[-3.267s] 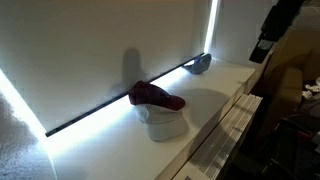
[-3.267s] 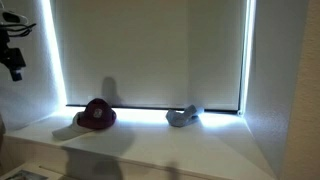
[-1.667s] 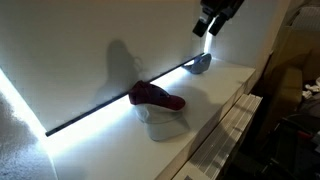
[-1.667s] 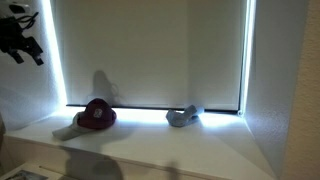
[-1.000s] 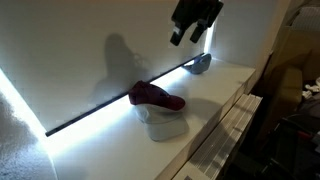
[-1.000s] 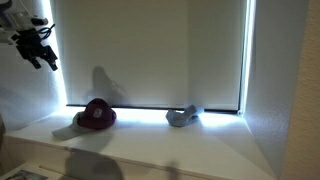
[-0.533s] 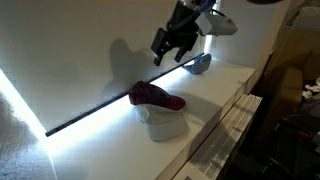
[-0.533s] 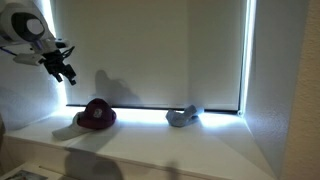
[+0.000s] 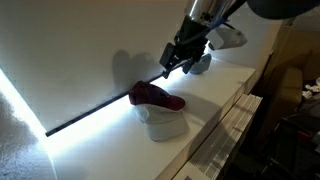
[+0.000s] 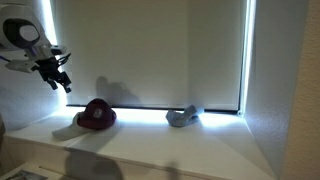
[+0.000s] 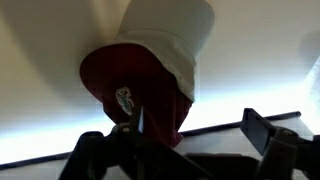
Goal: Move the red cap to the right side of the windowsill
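Wrist view: our gripper (image 11: 180, 146) hangs open above the red cap (image 11: 135, 85), left on the windowsill (image 10: 205, 146); grasp and move not yet done

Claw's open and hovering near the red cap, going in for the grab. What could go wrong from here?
1. The red cap sits on top of a pale cap, so a deep pinch by the open claw might catch both or drag the lower one.
2. A blue-grey cap lies farther along the windowsill; a low carry that way may knock it.
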Motion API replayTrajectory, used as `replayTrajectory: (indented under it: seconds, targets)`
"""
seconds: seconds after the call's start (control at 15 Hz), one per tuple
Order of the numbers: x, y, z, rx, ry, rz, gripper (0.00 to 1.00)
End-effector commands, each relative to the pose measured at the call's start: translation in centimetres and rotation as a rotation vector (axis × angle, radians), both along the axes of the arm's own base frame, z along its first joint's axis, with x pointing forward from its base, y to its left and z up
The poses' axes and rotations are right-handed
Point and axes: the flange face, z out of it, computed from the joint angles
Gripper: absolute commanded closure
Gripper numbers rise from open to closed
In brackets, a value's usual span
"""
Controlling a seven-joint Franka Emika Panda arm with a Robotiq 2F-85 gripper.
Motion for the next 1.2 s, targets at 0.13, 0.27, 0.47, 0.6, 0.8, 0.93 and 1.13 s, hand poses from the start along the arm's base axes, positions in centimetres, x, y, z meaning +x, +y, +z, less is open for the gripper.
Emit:
replayTrajectory:
  seconds: [0.13, 0.27, 0.47, 0.6, 0.8, 0.93, 1.13]
  targets:
    - [4.4, 0.4, -1.6, 0.064, -0.119, -0.047, 0.00]
    - [7.1, 0.5, -2.8, 0.065, -0.143, -0.055, 0.00]
    - [10.7, 1.0, -5.0, 0.036, -0.138, -0.085, 0.00]
    - [12.8, 1.6, -6.9, 0.015, -0.108, -0.115, 0.00]
    - [12.1, 1.2, -7.0, 0.035, -0.110, -0.105, 0.00]
    - [12.6, 1.6, -7.4, 0.038, -0.108, -0.104, 0.00]
    - [13.5, 1.4, -8.3, -0.021, -0.059, -0.151, 0.00]
